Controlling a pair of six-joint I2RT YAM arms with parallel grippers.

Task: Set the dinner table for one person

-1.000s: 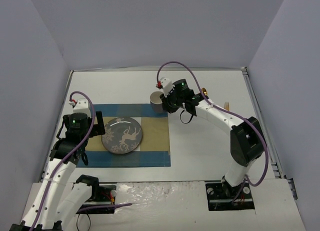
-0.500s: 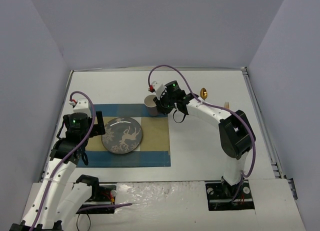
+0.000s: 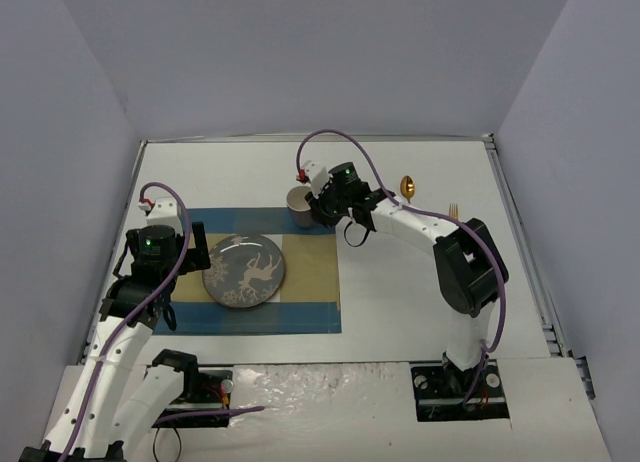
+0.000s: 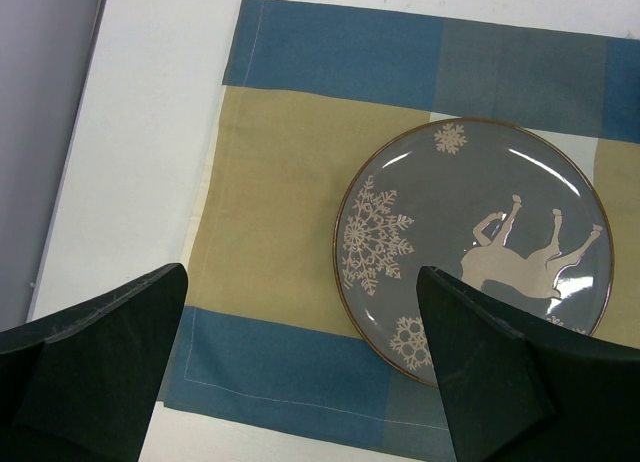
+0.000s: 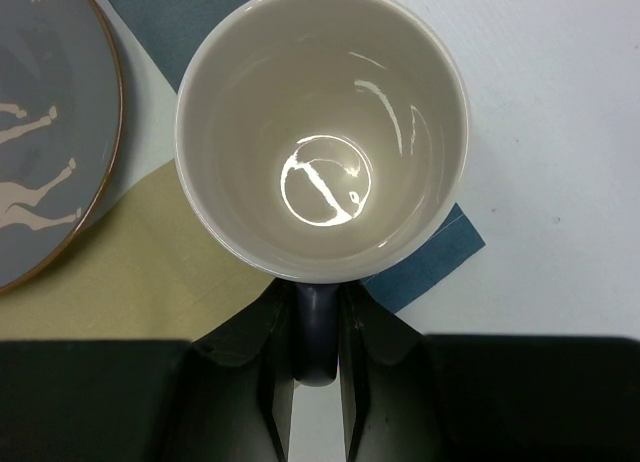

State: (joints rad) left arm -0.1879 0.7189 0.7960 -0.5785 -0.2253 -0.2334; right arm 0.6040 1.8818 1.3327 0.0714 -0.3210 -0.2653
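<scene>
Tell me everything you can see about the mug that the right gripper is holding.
The mug looks like glazed ceramic, cream and glossy inside, empty, with a dark handle. It is upright over the checked placemat's far edge, near its right corner, beside the grey plate. The right gripper is shut on its handle. Whether its base touches the cloth is hidden.

Mug (image 5: 320, 82): glazed ceramic, cream inside, glossy, bright glints at the bottom.
Plate (image 4: 470, 212): glazed grey ceramic, smooth, shiny near one edge.
Placemat (image 4: 270, 162): woven cloth, matt, stitched hem showing.
Dinner table (image 3: 400, 312): plain white top, smooth and matt.
Spoon (image 3: 407, 187): golden, looks like polished metal.
</scene>
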